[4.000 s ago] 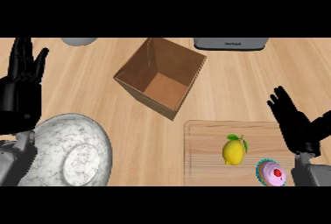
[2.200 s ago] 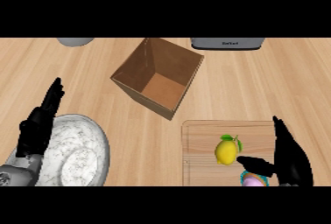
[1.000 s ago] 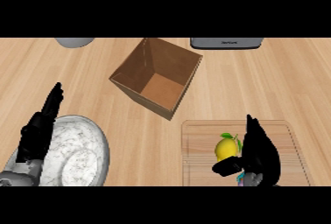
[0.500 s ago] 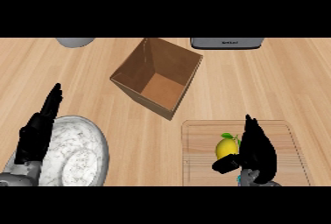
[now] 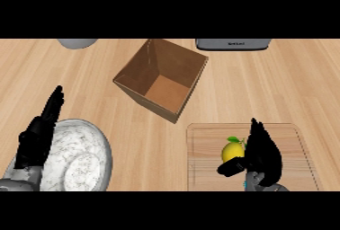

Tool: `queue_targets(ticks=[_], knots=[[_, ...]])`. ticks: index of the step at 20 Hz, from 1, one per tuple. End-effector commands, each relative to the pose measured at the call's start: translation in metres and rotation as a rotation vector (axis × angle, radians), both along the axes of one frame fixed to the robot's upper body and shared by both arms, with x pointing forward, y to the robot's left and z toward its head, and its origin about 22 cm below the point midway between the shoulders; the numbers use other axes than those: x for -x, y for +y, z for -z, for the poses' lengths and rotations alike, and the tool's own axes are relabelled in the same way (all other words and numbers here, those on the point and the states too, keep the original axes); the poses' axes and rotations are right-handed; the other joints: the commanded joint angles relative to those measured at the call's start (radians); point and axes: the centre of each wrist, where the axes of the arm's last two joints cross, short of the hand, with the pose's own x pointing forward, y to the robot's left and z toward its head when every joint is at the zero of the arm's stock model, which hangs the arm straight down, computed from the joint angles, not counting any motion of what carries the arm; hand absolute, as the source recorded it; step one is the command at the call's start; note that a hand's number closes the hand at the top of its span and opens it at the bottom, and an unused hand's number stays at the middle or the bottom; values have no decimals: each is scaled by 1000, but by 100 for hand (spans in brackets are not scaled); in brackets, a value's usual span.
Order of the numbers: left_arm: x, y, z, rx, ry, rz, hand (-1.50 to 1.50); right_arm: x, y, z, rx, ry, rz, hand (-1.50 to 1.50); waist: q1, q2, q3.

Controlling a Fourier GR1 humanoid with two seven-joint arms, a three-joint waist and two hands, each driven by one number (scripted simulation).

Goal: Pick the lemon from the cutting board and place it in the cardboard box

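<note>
My right hand (image 5: 263, 155) is positioned over the cutting board (image 5: 206, 155), seen edge-on from above. Its fingers (image 5: 256, 132) are extended and held together, pointing toward the far side of the counter (image 5: 279, 85). The thumb (image 5: 231, 169) projects to the left, beneath the lemon (image 5: 232, 151). The lemon sits just to the left of my palm, touching it or very close to it; I cannot tell which. The fingers are straight and not wrapped round the fruit, so the hand is not clamped on anything.

The lemon lies on the cutting board, near the middle of it, with a small green leaf (image 5: 233, 139) at its far end. The board occupies the near right part of the counter. Part of a small object is visible below my right hand at the board's near edge; it is the cupcake, mostly covered.

The cardboard box (image 5: 161, 80) stands beyond the board and to its left, well apart from the lemon. It is open on top, tilted relative to the counter's edges, with its brown interior showing.

My left hand (image 5: 38, 134) rests at the left side of the view, fingers straight and together, pointing away. It overlaps the left rim of a white marbled plate (image 5: 83, 155) and holds nothing.

At the far edge, a grey rounded object (image 5: 78, 42) appears on the left and a dark grey appliance (image 5: 234, 44) on the right, both cut off by the view.
</note>
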Motion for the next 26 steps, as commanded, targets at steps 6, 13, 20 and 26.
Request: queue_targets(ticks=[6,13,20,26], knots=[[14,2,24,21,89,-10,0,9,3,19,5,145,86,-150,-2,6,-12],[16,-14,17,20,88,6,0,1,1,25,151,40,86,150,-2,5,-12],[5,-6,18,32,65,15,0,-38,-46,-1,271,-76,-363,150,26,20,-11],[-4,-14,8,29,59,38,0,-60,-81,-35,301,-169,-869,150,48,30,-8]])
